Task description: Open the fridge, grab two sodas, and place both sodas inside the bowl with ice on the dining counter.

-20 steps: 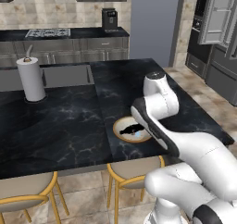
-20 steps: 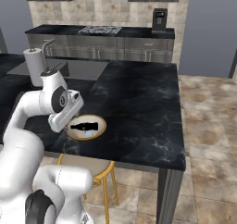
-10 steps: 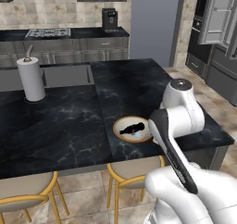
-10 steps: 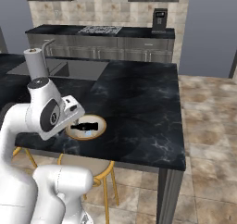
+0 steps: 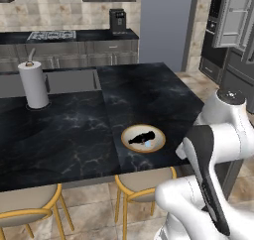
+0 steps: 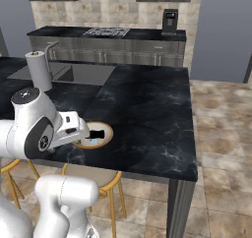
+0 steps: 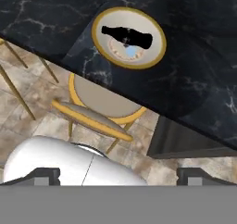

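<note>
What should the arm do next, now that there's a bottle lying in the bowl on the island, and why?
Probably head back toward the fridge for the second soda. The bowl on the dining counter holds the dark bottle lying on its side, with no red can beside it, and the gripper stands open with nothing between its fingertips.

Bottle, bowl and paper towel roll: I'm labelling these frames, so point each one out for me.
bottle [image 7: 127,36], hand view, on its dark body.
bowl [image 5: 143,128], left base view, on its tan-yellow rim.
paper towel roll [image 5: 34,87], left base view, on its white side.
</note>
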